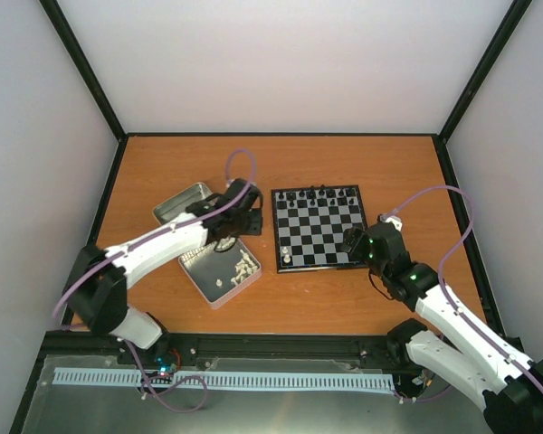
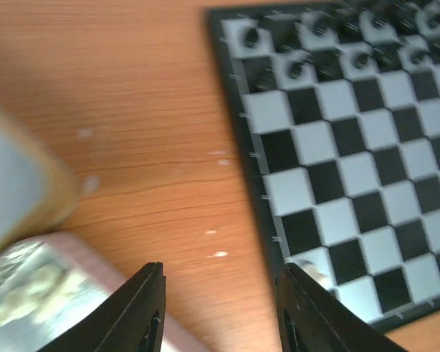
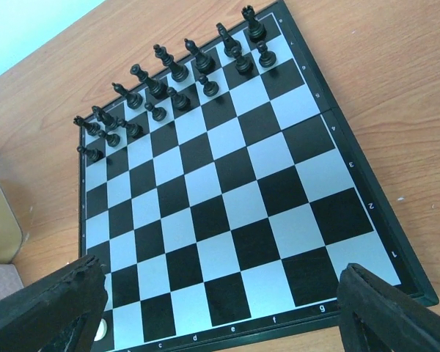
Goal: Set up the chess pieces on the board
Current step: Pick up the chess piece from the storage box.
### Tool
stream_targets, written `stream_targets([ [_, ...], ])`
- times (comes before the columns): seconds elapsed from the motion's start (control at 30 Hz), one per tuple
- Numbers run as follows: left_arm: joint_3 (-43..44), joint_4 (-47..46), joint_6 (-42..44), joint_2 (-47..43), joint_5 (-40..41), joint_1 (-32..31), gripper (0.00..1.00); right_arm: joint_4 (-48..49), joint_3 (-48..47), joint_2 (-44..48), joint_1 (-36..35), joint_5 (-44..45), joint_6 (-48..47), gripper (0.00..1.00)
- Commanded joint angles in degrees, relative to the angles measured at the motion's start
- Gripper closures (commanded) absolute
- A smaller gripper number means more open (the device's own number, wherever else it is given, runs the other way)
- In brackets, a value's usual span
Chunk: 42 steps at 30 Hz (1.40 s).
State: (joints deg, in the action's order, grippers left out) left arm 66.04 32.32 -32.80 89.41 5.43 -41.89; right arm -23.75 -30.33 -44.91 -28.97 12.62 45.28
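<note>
Two white pieces are sitting on the board (image 1: 321,240), in its near-left corner square and the one behind it. Remaining white pieces (image 1: 246,265) are lying loose in the open tin (image 1: 199,264) left of the board, near it but not touching. Black pieces (image 1: 319,194) are standing in the two far rows. Tin's lid (image 1: 183,203) is lying on the table (image 1: 344,307) just behind the tin. Over bare table between tin and board, the left gripper (image 2: 220,308) is hovering with jaws partly spread, nothing between them. Left wrist view is coming through blurry, but one of the board's white pieces is showing just beyond the right-hand finger (image 2: 308,315). Over the board's near-right part, the right gripper (image 3: 220,315) is hanging with jaws spread wide, gripping nothing. In its wrist view the fingers are framing the near rows, and one white piece is peeking out beside the left-hand finger (image 3: 51,308).
</note>
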Motion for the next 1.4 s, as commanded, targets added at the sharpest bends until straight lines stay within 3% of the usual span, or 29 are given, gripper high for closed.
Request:
stream_targets([
  [0.0,-8.90,-2.56,-9.00,-7.85,11.65,2.38,0.59,1.12,-0.99,-1.45,-0.08,-0.37,0.11,0.14],
  [0.2,-18.48,-1.83,-15.50,-12.10,15.31,5.56,0.56,2.16,-1.18,-3.82,-0.10,-1.69,0.45,0.14],
  [0.4,-21.43,-3.86,-16.37,-11.46,15.71,6.71,0.50,2.65,-1.55,-4.99,-0.12,-2.37,0.61,0.14],
  [0.6,-21.16,-8.12,-13.23,-8.15,11.66,9.28,0.64,2.15,-1.51,-4.54,-0.12,-2.10,0.50,0.14],
  [1.2,-16.28,-8.45,-12.76,0.94,16.06,10.55,0.75,1.34,-1.49,-3.92,-0.10,-0.80,0.17,0.14],
  [1.37,-16.11,-8.53,-11.87,1.53,15.36,10.78,0.84,1.08,-1.41,-3.66,-0.12,-0.46,0.20,0.14],
])
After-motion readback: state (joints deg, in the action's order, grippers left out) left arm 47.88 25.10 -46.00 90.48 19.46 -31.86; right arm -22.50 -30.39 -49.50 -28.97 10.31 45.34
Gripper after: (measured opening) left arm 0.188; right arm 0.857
